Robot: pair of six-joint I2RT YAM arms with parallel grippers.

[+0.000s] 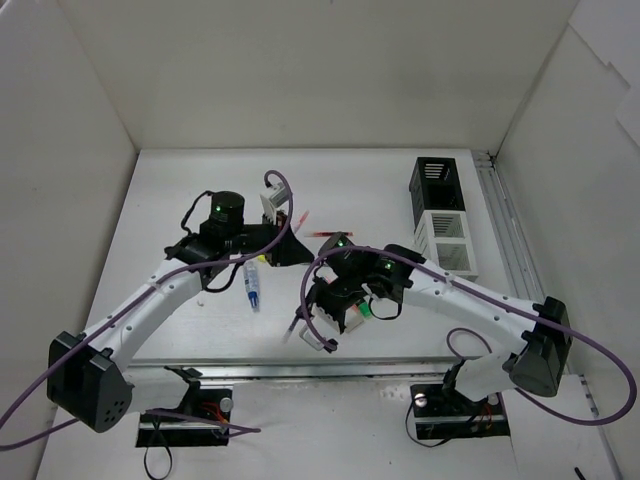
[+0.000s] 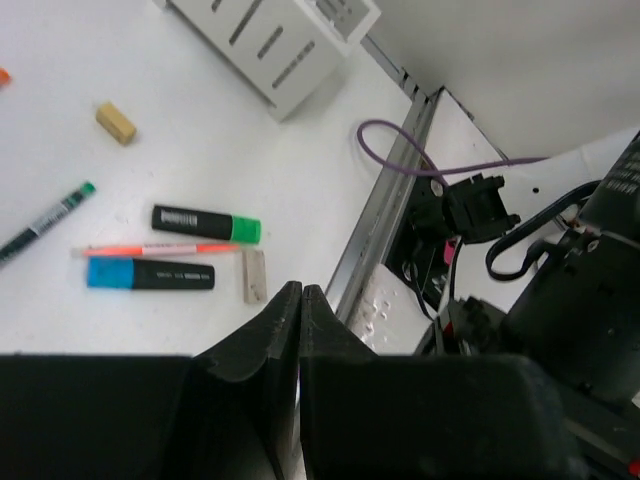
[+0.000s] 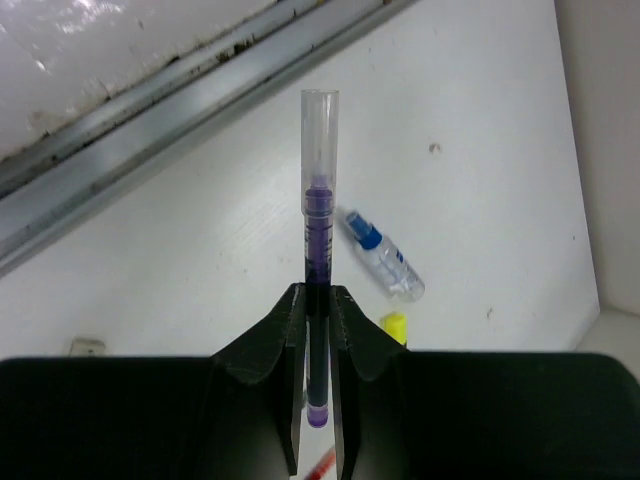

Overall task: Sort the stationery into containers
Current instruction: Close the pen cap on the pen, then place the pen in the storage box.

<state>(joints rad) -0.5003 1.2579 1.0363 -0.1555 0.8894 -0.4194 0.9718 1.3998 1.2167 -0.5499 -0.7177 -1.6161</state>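
Note:
My right gripper (image 3: 320,292) is shut on a purple pen (image 3: 320,215) with a clear cap, held above the table near its front rail; in the top view the gripper (image 1: 318,318) is left of centre. A white-blue tube (image 3: 383,268) and a yellow highlighter (image 3: 395,327) lie beyond it. My left gripper (image 2: 300,295) is shut and empty, above a green highlighter (image 2: 205,223), a blue highlighter (image 2: 150,274), a thin red pen (image 2: 160,249) and a beige eraser (image 2: 255,275). The black container (image 1: 436,185) and the white container (image 1: 447,243) stand at the right.
A second eraser (image 2: 116,122) and a dark green-tipped pen (image 2: 45,222) lie further left of the left gripper. The metal rail (image 3: 200,90) runs along the table's front edge. White walls close in the table. Purple cables hang off both arms.

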